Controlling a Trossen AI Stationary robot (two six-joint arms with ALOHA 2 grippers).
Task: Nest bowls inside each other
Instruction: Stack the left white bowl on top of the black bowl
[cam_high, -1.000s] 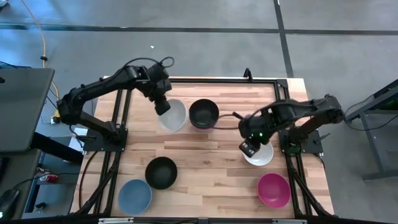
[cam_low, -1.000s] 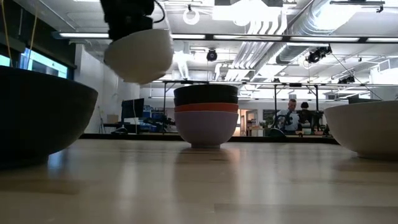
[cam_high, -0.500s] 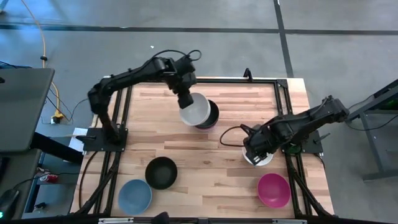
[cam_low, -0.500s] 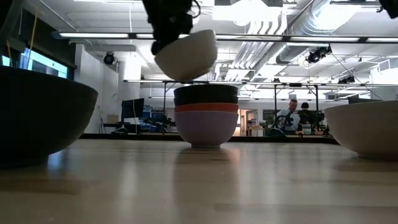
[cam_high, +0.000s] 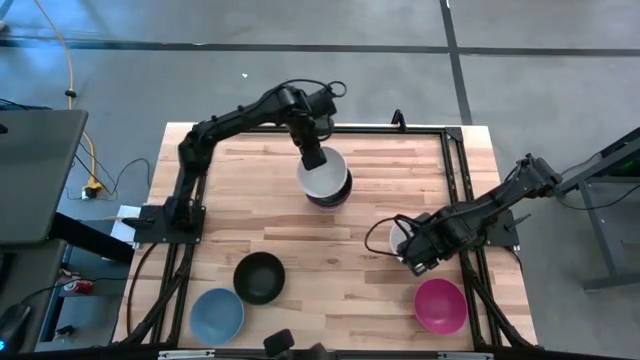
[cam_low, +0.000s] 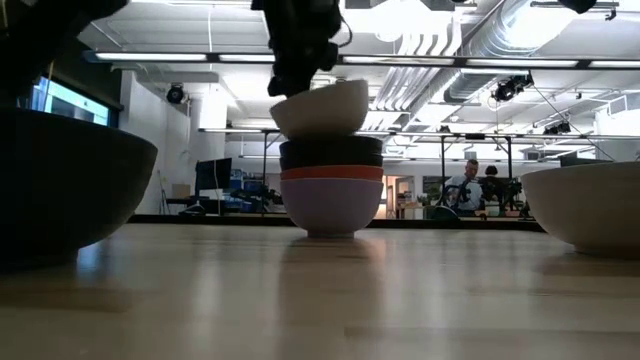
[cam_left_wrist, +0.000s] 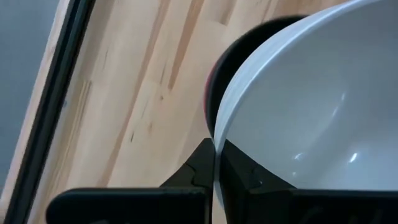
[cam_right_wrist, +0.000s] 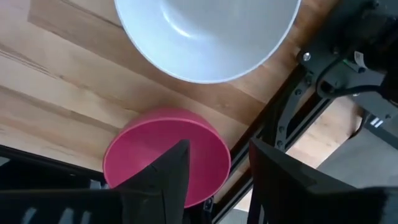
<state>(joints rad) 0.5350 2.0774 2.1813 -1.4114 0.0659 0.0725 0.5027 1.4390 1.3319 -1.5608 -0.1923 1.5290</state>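
A stack of bowls (cam_low: 332, 180) stands at the far middle of the table: lavender at the bottom, red above it, black on top. My left gripper (cam_high: 313, 158) is shut on a white bowl (cam_high: 322, 177) directly over that stack (cam_high: 340, 198). A second white bowl (cam_right_wrist: 205, 31) rests on its base near the right edge. My right gripper (cam_high: 416, 254) hovers open beside and above it, touching nothing. A magenta bowl (cam_high: 440, 305), a black bowl (cam_high: 259, 277) and a light blue bowl (cam_high: 217, 315) sit along the near side. My left gripper (cam_left_wrist: 216, 152) pinches the white bowl's rim (cam_left_wrist: 217, 134) on its far left side, one finger inside the bowl (cam_left_wrist: 239, 174) and one outside (cam_left_wrist: 198, 169). The fingers come from above, pointing down. The bowl (cam_low: 320, 108) is tilted, its bottom at the mouth of the stack's black bowl (cam_low: 332, 152).
The table's black frame rails (cam_high: 455, 190) run along the far and right edges, close to my right arm. The magenta bowl (cam_right_wrist: 165, 149) lies just beyond my right gripper's fingers. Bare wood shows in the table's middle (cam_high: 330, 250). People sit in the room behind the table (cam_low: 470, 185).
My left gripper has carried the white bowl toward the table's right edge, from beside the stack to over it, until its bottom meets the top black bowl. My right arm has swung toward the near edge, off the second white bowl, which has stayed put.
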